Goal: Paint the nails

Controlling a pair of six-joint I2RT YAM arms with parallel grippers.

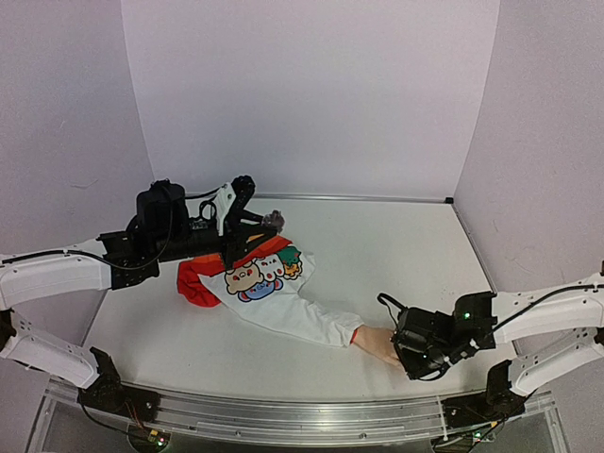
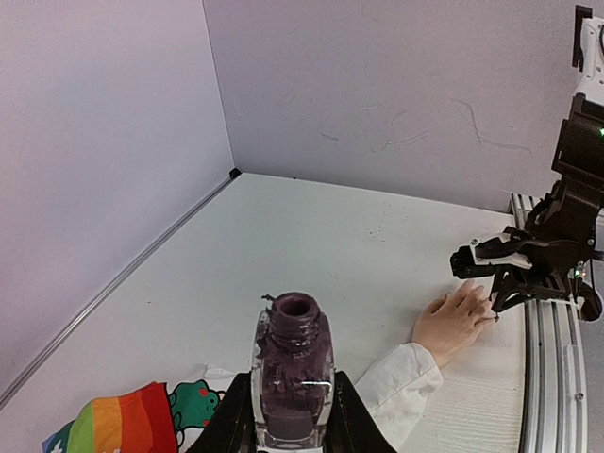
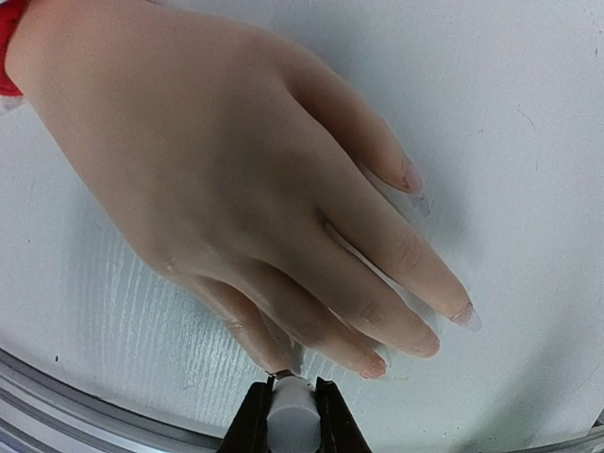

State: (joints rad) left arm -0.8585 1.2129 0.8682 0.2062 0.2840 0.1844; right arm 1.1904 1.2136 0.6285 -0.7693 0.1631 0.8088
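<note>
The pale mannequin hand (image 3: pixel 217 170) lies flat on the table, its fingers pointing away from a white sleeve (image 1: pixel 302 316). Its nails show pale: one (image 3: pixel 412 176), one (image 3: pixel 465 315) and one (image 3: pixel 373 371). No dark nail shows. My right gripper (image 3: pixel 290 401) is shut on a pale cylindrical cap (image 3: pixel 293 427), whose tip sits at the end of the little finger; the brush is hidden. In the top view the right gripper (image 1: pixel 408 357) sits against the hand (image 1: pixel 376 344). My left gripper (image 2: pixel 293 420) is shut on an open bottle of dark purple polish (image 2: pixel 293 373) and holds it upright at the back left (image 1: pixel 269 223).
The sleeve belongs to a white shirt with cartoon animals (image 1: pixel 264 274) and a red and rainbow part (image 1: pixel 198 283), lying between the arms. A metal rail (image 1: pixel 302 415) runs along the near table edge. Pale lilac walls enclose the table on three sides.
</note>
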